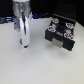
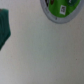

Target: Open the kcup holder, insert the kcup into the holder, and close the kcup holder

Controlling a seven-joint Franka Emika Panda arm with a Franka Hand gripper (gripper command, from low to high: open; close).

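The kcup holder (image 1: 60, 34) is a black box at the exterior view's right. Its drawer stands pulled out, with several round pods showing in the slots. My gripper (image 1: 24, 46) hangs at the exterior view's left as a long white shape reaching down to the table, well apart from the holder. A small green speck beside it is probably the kcup (image 1: 19, 40). In the wrist view the kcup (image 2: 60, 9) shows as a white-rimmed round pod with a green top, cut by the frame edge. My fingers do not show clearly, so their state is unclear.
A white table (image 1: 42, 62) carries everything. A blurred dark green shape (image 2: 4, 27) sits at one edge of the wrist view; I cannot tell what it is. Dark clutter lines the back of the exterior view.
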